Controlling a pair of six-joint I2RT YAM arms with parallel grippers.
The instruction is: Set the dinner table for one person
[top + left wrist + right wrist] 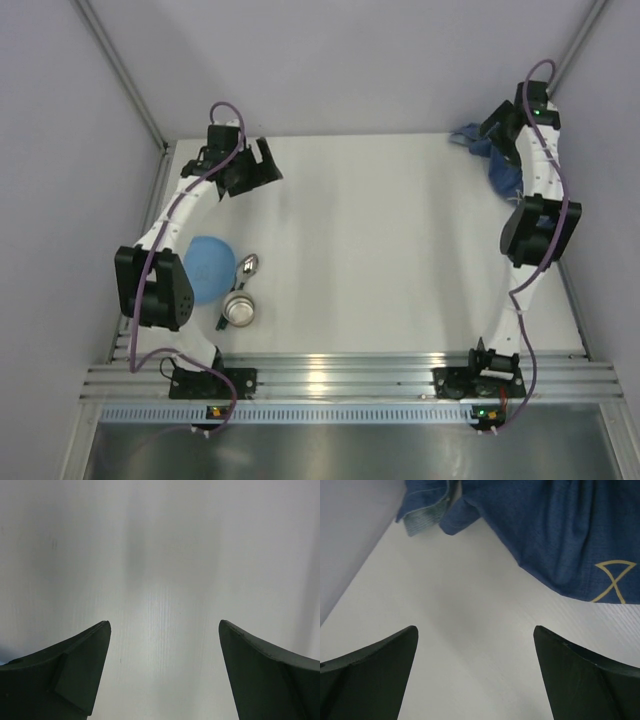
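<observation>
The white dinner table (380,250) fills the top view. A round blue dish (207,265) lies at its near left, partly hidden by my left arm's elbow. A silver spoon (247,266) lies just right of the dish, and a small metal cup (240,310) sits in front of the spoon. My left gripper (266,167) is open and empty over bare table at the far left; its wrist view (165,625) shows only white surface. My right gripper (488,132) is open and empty at the far right, just short of the dark blue cloth (560,540).
The blue cloth (503,168) lies crumpled in the far right corner, partly under my right arm. Aluminium rails (330,378) edge the near side, and a rail (160,195) runs along the left. Grey walls close in the back and sides.
</observation>
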